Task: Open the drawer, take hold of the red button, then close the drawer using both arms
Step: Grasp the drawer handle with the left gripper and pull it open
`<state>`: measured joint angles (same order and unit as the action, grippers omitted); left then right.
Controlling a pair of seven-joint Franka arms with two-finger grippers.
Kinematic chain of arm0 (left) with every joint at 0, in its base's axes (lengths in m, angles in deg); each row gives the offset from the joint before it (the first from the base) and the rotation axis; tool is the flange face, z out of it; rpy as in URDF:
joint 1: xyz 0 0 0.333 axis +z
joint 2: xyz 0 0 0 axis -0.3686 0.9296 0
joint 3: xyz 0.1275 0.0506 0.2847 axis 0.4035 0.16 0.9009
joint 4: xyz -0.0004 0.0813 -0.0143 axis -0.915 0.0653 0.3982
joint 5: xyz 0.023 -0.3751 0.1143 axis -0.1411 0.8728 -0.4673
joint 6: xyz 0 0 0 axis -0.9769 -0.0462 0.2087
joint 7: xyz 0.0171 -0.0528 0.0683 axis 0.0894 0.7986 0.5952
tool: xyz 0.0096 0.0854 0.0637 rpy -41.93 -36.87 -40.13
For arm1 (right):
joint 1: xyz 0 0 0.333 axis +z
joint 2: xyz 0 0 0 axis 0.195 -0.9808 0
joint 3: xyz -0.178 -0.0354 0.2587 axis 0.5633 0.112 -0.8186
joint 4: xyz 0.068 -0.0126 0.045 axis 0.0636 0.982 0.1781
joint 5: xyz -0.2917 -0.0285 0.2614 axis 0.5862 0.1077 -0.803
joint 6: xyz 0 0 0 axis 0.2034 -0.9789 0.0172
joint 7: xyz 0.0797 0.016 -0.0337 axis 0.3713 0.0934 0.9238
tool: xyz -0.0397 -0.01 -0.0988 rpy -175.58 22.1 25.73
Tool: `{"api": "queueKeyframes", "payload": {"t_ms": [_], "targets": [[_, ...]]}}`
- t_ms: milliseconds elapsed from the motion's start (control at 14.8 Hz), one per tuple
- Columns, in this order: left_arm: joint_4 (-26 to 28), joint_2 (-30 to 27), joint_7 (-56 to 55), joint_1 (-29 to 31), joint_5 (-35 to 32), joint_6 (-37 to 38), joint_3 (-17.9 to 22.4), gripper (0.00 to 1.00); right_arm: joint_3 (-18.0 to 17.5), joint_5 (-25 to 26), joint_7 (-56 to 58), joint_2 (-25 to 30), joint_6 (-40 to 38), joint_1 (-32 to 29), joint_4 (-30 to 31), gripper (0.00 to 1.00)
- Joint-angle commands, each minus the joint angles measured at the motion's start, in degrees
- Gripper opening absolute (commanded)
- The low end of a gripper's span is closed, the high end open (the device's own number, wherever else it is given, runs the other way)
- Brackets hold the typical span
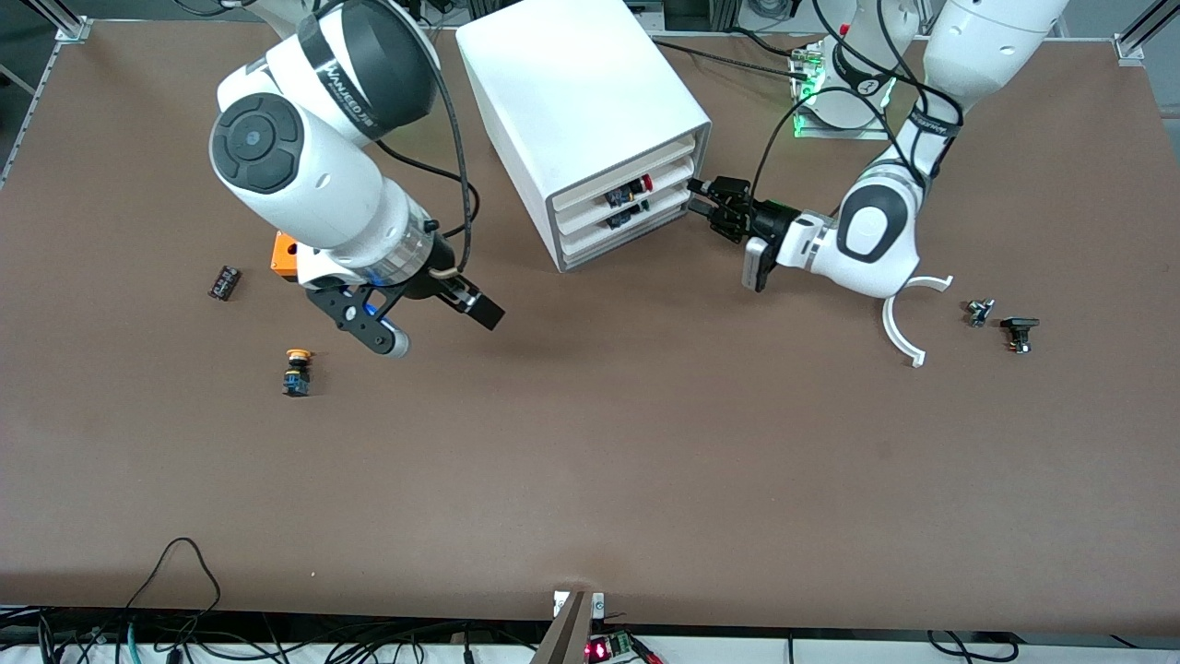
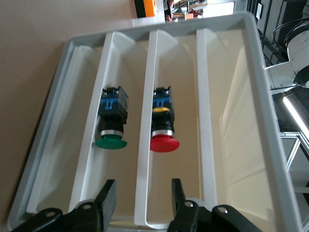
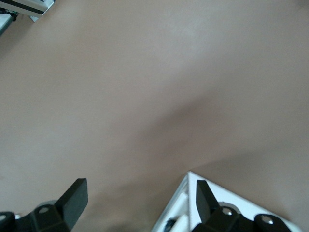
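The white cabinet (image 1: 572, 92) stands at the back middle of the table. The red-capped button (image 1: 634, 189) lies in the second drawer (image 1: 581, 219), which sits in the cabinet. In the left wrist view the button (image 2: 163, 121) rests on that drawer's tray (image 2: 145, 145). My left gripper (image 1: 701, 198) is at the drawer fronts, open, with its fingers (image 2: 108, 193) either side of the tray's front edge, touching nothing. My right gripper (image 1: 438, 327) hangs open and empty over bare table, toward the right arm's end from the cabinet (image 3: 241, 200).
A green-capped button (image 2: 112, 118) lies in the drawer below. An orange box (image 1: 284, 255), a yellow-capped button (image 1: 297, 371) and a small black part (image 1: 223, 282) lie toward the right arm's end. A white curved piece (image 1: 908, 314) and two small parts (image 1: 1019, 332) lie toward the left arm's end.
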<state>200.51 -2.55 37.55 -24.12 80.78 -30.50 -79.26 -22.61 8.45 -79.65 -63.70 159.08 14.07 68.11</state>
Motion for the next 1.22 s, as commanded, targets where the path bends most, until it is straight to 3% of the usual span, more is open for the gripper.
{"api": "queueKeyframes", "payload": {"t_ms": [0,135,271,338,406,473,609,1014,1150], "targets": [[0.85,0.20,1.80,-0.59,1.77,-2.07,-1.08,0.52,0.32,-3.90,-2.23,-0.98,0.36,-0.44,-2.25,0.99],[1.72,0.46,1.89,-1.90,1.85,-4.26,-1.87,0.52,0.41,-5.57,-2.67,-0.97,0.44,-0.79,-2.16,0.99],[2.43,0.38,1.89,-2.61,2.29,-5.77,-2.14,0.45,0.41,-7.85,-2.85,-0.98,2.54,-0.79,-1.81,0.99],[2.52,0.38,1.89,-2.61,2.29,-5.68,-2.14,0.37,0.41,-8.39,-3.02,-1.15,3.16,-0.62,-1.55,0.99],[2.61,0.55,1.89,-2.70,2.29,-5.34,-2.23,0.17,0.41,-8.57,-2.94,-1.24,3.34,-0.09,-1.19,0.99],[2.61,0.64,1.89,-2.87,2.38,-5.42,-2.23,0.07,0.41,-8.74,-3.28,-1.24,3.35,0.08,-1.02,0.99],[2.61,0.64,1.89,-2.70,2.38,-5.25,-3.02,0.00,0.32,-8.83,-5.47,-1.32,3.78,0.09,-1.02,0.99],[1.12,0.82,-0.57,0.81,2.03,-0.85,-2.49,0.00,0.41,-8.31,-14.26,-2.73,6.51,3.86,-1.54,0.99],[-2.38,2.66,-0.57,1.34,1.16,-0.94,-2.14,0.00,0.76,-7.87,-16.64,-3.61,6.51,5.87,-1.54,0.99]]}}
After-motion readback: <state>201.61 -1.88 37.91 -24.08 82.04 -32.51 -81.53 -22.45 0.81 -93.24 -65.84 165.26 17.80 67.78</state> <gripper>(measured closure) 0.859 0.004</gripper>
